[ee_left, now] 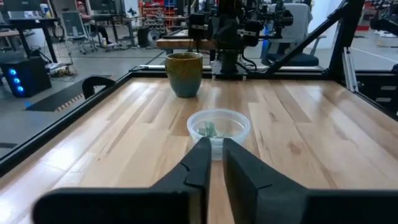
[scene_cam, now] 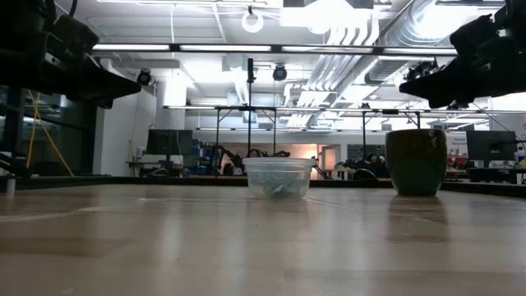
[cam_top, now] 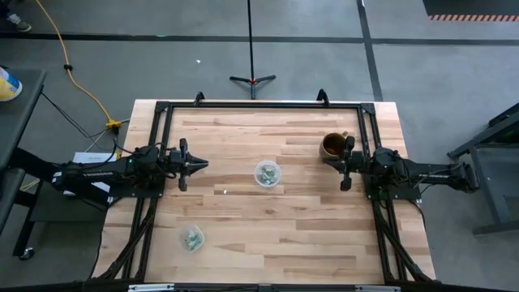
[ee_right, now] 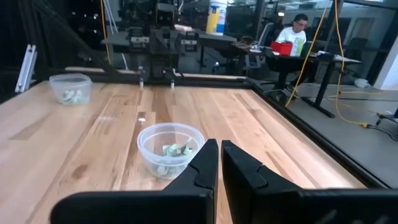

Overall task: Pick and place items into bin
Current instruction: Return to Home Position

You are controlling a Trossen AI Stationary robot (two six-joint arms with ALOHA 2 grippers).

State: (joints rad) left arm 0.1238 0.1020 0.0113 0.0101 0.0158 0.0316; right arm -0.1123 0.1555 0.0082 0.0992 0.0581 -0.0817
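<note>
Several tiny pale green-grey items (cam_top: 267,172) lie in a clear cup (cam_top: 267,174) at the table's middle; they also show in the left wrist view (ee_left: 211,129) and the right wrist view (ee_right: 173,151). More items lie in a second clear cup (cam_top: 193,238) near the front left. One tiny pale piece (cam_top: 225,191) lies loose on the wood. My left gripper (cam_top: 201,165) hovers slightly open and empty to the left of the middle cup. My right gripper (cam_top: 344,164) hovers shut and empty to its right, beside the brown mug (cam_top: 332,146).
The brown mug stands upright at the far right, close to my right gripper's fingers. A black frame (cam_top: 259,104) runs round the table's edges. Bare wood lies between the two cups and along the front edge.
</note>
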